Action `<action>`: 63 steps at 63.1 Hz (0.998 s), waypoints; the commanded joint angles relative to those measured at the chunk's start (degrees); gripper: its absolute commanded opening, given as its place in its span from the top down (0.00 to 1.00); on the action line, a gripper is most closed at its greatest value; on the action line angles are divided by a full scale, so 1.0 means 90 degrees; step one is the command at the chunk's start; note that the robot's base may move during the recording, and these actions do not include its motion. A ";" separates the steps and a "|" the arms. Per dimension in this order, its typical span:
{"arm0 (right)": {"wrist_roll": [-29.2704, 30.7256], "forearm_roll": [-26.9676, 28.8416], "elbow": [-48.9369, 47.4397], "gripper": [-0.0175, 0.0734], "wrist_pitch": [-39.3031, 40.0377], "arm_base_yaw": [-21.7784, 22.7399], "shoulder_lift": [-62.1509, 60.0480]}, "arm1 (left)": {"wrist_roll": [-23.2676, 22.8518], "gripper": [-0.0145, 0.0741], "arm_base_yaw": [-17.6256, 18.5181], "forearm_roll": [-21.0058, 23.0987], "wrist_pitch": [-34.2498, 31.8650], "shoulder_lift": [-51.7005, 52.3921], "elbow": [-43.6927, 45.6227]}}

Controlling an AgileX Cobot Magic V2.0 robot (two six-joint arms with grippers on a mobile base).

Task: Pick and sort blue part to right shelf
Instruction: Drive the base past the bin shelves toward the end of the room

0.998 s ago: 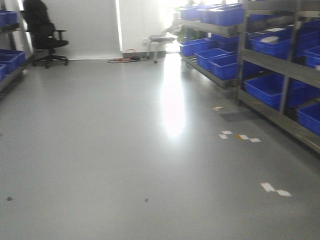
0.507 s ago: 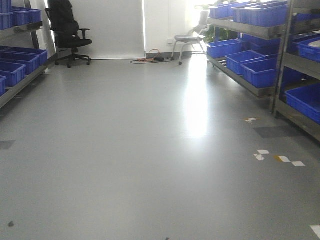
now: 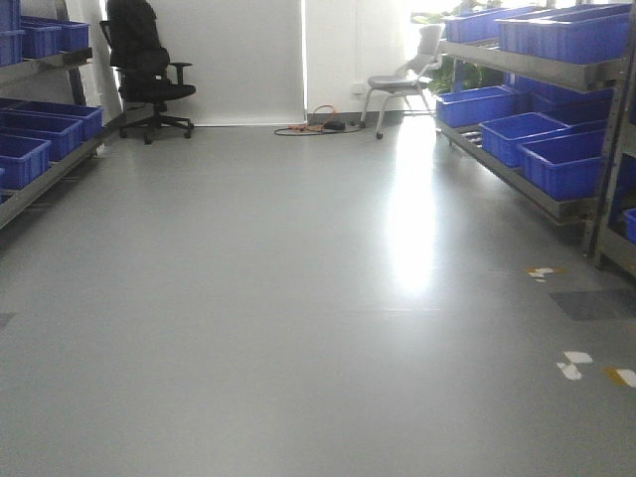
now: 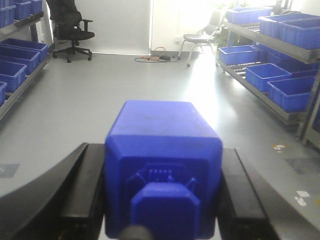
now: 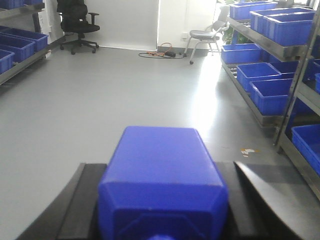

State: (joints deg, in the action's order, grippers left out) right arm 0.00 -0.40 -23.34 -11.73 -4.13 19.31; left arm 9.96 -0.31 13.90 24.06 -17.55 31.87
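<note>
While the front-facing view looks down an aisle of glossy grey floor (image 3: 298,298), each wrist view is filled by a blue block held out over that floor.

The left gripper (image 4: 161,167) is closed onto the blue part (image 4: 160,130). Its black fingers (image 4: 82,185) press against the part's two flat sides, one on either side. The part lies lengthwise between them, with its narrow neck (image 4: 162,212) pointing back towards the camera.

The right gripper (image 5: 162,200) is clamped in the same way on a second blue part (image 5: 162,165) (the same solid blue and the same square body). A dark finger sits flush against each of its sides. Its neck end is also turned towards the lens, and the lower edge of the picture cuts off all but a sliver of it.

The right shelf (image 3: 537,189) is a metal rack running along the aisle's right side. It carries rows of blue bins (image 3: 561,159) on its tiers and stands well apart from both held parts. A matching left rack (image 3: 50,171) lines the opposite side, with more bins (image 3: 20,159) on it.

At the far wall a black office chair (image 3: 147,75) stands near the left rack, and a grey chair (image 3: 407,79) stands near the right shelf. An orange cable (image 3: 318,126) lies on the floor between the two chairs. A few pale tape marks (image 3: 574,364) dot the floor just beside the right shelf's base. Window glare lays a bright streak down the middle of the aisle.
</note>
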 commanded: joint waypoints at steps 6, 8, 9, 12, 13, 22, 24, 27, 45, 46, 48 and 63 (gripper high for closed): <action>0.0060 -0.0072 -0.0197 0.32 0.0583 0.0038 0.0047 | 0.0020 0.38 0.0001 0.0104 -0.0587 -0.0052 0.0189; 0.0060 -0.0072 -0.0197 0.32 0.0583 0.0038 0.0047 | 0.0020 0.38 0.0001 0.0104 -0.0587 -0.0052 0.0189; 0.0060 -0.0072 -0.0197 0.32 0.0583 0.0038 0.0047 | 0.0020 0.38 0.0001 0.0104 -0.0587 -0.0052 0.0189; 0.0060 -0.0072 -0.0197 0.32 0.0583 0.0038 0.0047 | 0.0020 0.38 0.0001 0.0104 -0.0587 -0.0052 0.0189; 0.0060 -0.0072 -0.0197 0.32 0.0583 0.0038 0.0047 | 0.0020 0.38 0.0001 0.0104 -0.0587 -0.0052 0.0189; 0.0060 -0.0072 -0.0197 0.32 0.0583 0.0038 0.0047 | 0.0020 0.38 0.0001 0.0104 -0.0587 -0.0052 0.0189; 0.0060 -0.0072 -0.0197 0.32 0.0583 0.0038 0.0047 | 0.0020 0.38 0.0001 0.0104 -0.0587 -0.0052 0.0189; 0.0060 -0.0072 -0.0197 0.32 0.0583 0.0038 0.0047 | 0.0020 0.38 0.0001 0.0104 -0.0587 -0.0052 0.0189; 0.0060 -0.0072 -0.0197 0.32 0.0583 0.0038 0.0047 | 0.0020 0.38 0.0001 0.0104 -0.0587 -0.0052 0.0189; 0.0060 -0.0072 -0.0197 0.32 0.0583 0.0038 0.0047 | 0.0020 0.38 0.0001 0.0104 -0.0587 -0.0052 0.0189; 0.0060 -0.0072 -0.0197 0.32 0.0583 0.0038 0.0047 | 0.0020 0.38 0.0001 0.0104 -0.0587 -0.0052 0.0189; 0.0060 -0.0072 -0.0197 0.32 0.0583 0.0038 0.0047 | 0.0020 0.38 0.0001 0.0104 -0.0587 -0.0052 0.0189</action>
State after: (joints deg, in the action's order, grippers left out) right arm 0.00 -0.40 -23.34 -11.73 -4.13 19.31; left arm 9.96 -0.31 13.90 24.06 -17.55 31.87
